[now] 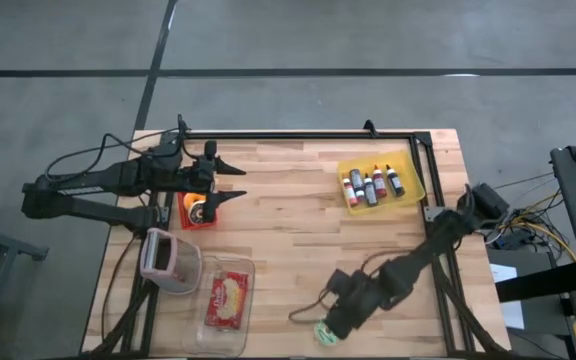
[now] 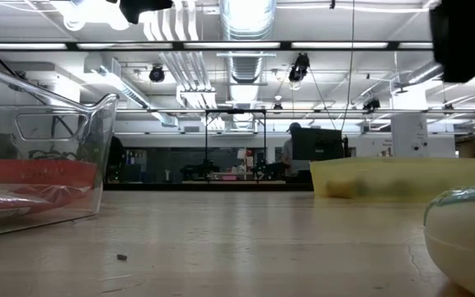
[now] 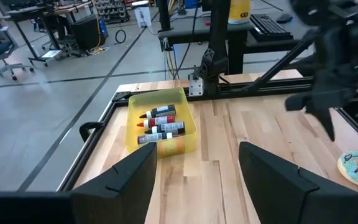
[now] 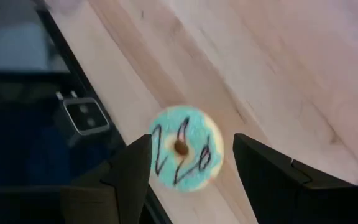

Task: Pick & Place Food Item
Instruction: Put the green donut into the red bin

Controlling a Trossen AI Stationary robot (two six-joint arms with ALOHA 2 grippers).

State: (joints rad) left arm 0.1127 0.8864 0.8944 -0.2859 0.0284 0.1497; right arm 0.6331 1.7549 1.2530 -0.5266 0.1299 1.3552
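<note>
yellow bin (image 1: 413, 188): translucent plastic, rectangular, at the surface's far right; holds five small bottles (image 1: 372, 185) lying side by side, dark and red bodies, pale labels
clear tub (image 1: 244, 298): see-through, rectangular with rounded corners, near the front left; a red packet (image 1: 226, 299) lies flat inside
pink cup (image 1: 167, 262): upright just left of the tub, touching or almost touching it, clear walls, pink rim
red tray (image 1: 189, 212): small, under the left gripper, with a round dark-and-white item in it; I cannot tell what that is
donut (image 4: 185, 147): round, pale blue icing with dark squiggles, small hole; lies on the surface at the front edge, right of centre
right gripper (image 1: 332, 322): low over the donut, jaws apart on either side of it, not touching it
left gripper (image 1: 230, 179): above the red tray at the far left, jaws open, holding nothing
surface (image 1: 298, 230): pale wooden planks, black metal frame around the edge
</note>
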